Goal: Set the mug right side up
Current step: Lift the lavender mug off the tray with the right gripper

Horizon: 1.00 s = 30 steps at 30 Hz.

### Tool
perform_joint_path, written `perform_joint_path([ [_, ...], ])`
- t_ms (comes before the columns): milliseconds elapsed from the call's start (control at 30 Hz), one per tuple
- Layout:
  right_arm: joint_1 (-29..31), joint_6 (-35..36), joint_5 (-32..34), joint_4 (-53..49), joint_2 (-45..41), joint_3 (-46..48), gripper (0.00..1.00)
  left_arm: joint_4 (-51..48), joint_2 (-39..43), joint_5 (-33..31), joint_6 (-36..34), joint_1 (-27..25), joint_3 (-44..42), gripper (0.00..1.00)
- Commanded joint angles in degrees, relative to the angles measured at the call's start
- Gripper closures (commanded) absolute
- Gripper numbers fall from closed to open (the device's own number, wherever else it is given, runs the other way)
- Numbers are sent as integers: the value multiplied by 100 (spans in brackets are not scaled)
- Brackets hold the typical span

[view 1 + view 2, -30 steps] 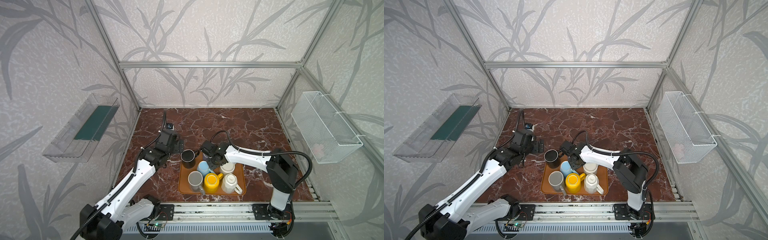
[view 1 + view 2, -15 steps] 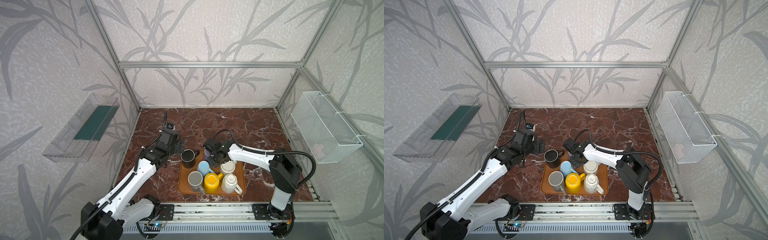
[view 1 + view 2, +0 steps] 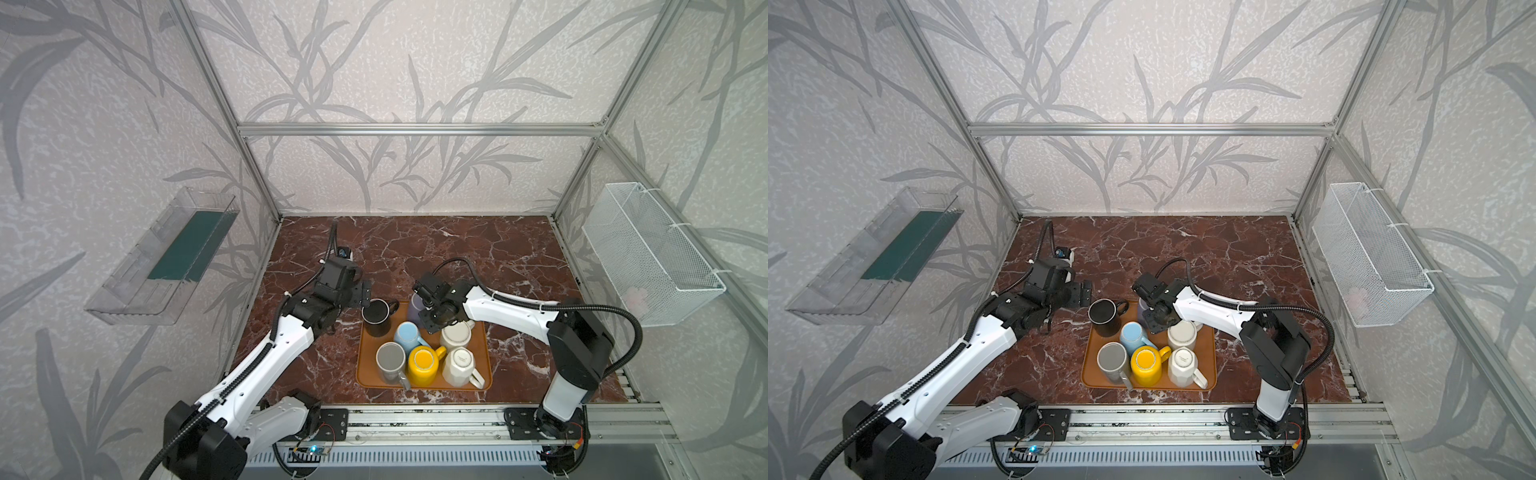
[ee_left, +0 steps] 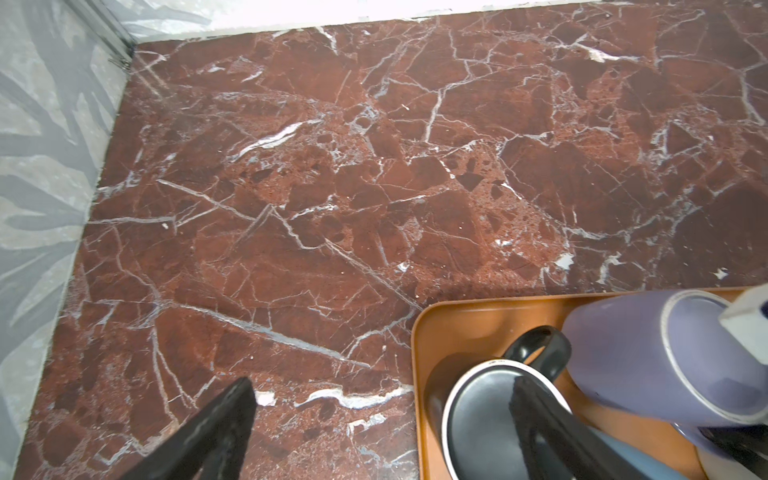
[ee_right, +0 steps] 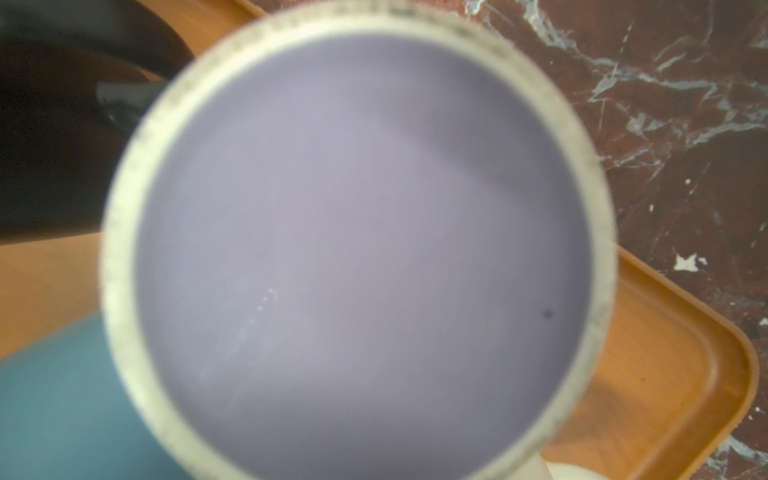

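Mid-turn, by the look of it: the left gripper (image 4: 382, 384) hangs with its jaws spread wide and empty. One finger is over the bare marble tabletop (image 4: 332, 187), and the other is above the base of a black mug (image 3: 376, 318) that stands upside down on the brown tray (image 3: 482, 357). Just beyond that finger, the lavender mug (image 4: 648, 353) is tipped on a slant, base ring showing, not yet right side up. The right gripper (image 3: 432, 322) sits against it with jaws pressed nearly together, apparently pinching the mug's handle or wall, though the contact itself is hidden. Its wrist camera looks straight at the mug's base, so most of the rotation and the set-down appear to remain.
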State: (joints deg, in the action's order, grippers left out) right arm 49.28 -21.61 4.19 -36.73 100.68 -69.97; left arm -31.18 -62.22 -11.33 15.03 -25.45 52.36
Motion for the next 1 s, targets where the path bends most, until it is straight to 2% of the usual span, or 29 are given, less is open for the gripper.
perform_joint_path([
  [0, -49, -14, 49, 238, -464, 1, 100, 92, 108, 326, 0, -29, -27, 3],
  [233, -150, -46, 59, 454, -779, 154, 100, 105, 314, 369, 27, -29, -35, 3],
  [500, -480, 103, -313, 619, -1122, 141, 100, 48, 245, 472, 105, -30, -9, 5],
  [800, -1067, 192, -1327, 1264, -1605, 253, 100, 395, 302, 1055, 246, -30, 38, 5],
  [967, -1392, 58, -2070, 2169, -1881, 534, 100, 723, 377, 1724, 425, -30, 7, 7],
])
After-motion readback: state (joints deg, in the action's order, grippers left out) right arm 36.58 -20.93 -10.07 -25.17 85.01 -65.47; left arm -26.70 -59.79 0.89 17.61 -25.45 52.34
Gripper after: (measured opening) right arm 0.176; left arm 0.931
